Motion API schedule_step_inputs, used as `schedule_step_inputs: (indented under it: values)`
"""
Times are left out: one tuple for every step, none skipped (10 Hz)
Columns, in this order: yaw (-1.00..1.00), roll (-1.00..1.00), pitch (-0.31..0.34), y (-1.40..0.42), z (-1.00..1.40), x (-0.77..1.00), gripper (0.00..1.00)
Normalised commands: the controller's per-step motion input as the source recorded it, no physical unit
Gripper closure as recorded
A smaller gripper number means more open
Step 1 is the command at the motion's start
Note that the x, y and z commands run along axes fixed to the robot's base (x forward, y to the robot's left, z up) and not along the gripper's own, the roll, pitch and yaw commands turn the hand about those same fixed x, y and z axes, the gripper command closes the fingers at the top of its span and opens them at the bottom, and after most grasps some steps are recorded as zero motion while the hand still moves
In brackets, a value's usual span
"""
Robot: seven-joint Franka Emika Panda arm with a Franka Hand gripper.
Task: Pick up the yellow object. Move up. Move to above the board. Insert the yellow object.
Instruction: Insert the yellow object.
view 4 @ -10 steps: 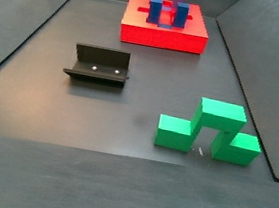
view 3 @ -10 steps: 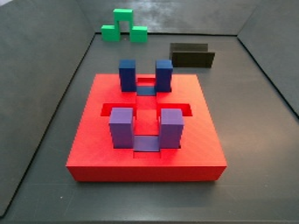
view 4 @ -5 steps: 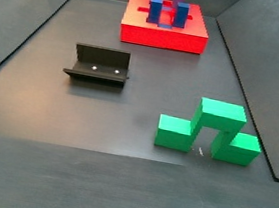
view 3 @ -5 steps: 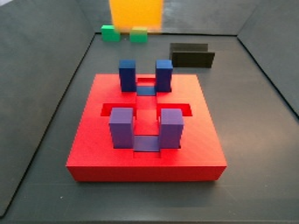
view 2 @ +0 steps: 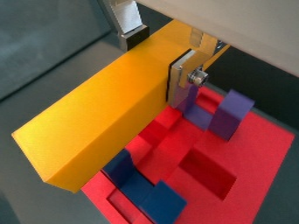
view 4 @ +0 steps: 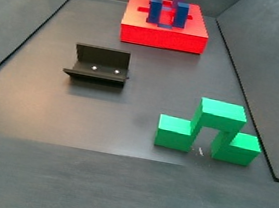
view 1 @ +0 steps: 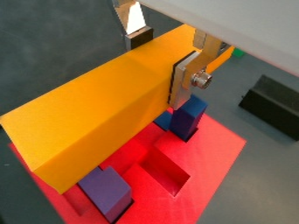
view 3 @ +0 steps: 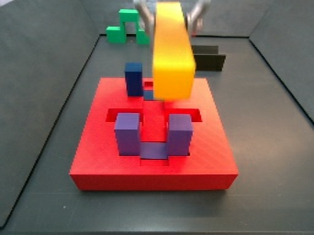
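Note:
The yellow object [view 3: 174, 53] is a long orange-yellow bar that is held level above the board [view 3: 208, 147]. My gripper [view 3: 173, 13] is shut on the bar's middle. In both wrist views the bar [view 1: 100, 109] [view 2: 105, 114] fills the space between my fingers [view 1: 186, 79] [view 2: 180, 77], and the gripper [view 1: 158, 52] [view 2: 156, 51] clamps it across its width. The red board [view 1: 205, 162] [view 2: 251, 175] lies right under the bar, with blue posts [view 3: 134, 78] and purple posts [view 3: 127, 134] round its slots. The bar is above the blue and purple posts, apart from the board.
Green blocks [view 3: 128, 27] [view 4: 210, 129] stand on the floor away from the board. The dark fixture [view 3: 207, 60] [view 4: 99, 65] stands beside the board and also shows in a wrist view [view 1: 274, 105]. Grey walls ring the floor.
The gripper with the yellow bar has moved from the far top edge of a side view to over the board. Nothing else has moved.

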Motion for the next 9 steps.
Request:
schedule_step_inputs:
  values:
    - [-0.17, 0.13, -0.127, 0.13, -0.79, -0.31, 1.00]
    - [-0.13, 0.10, -0.067, 0.13, -0.67, -0.20, 1.00]
    - [0.00, 0.00, -0.076, 0.00, -0.18, -0.19, 1.00]
    - [0.14, 0.00, -0.041, -0.17, -0.01, 0.00, 1.00]
    - [0.19, 0.01, 0.000, -0.31, -0.01, 0.13, 1.00]
    - [0.13, 0.03, 0.000, -0.21, -0.10, 0.05, 1.00]
    - [0.10, 0.05, 0.000, -0.07, -0.15, 0.00, 1.00]
    - [0.13, 0.04, 0.000, 0.00, -0.15, 0.00, 1.00]
    - [0.14, 0.04, 0.000, 0.00, -0.13, 0.00, 1.00]
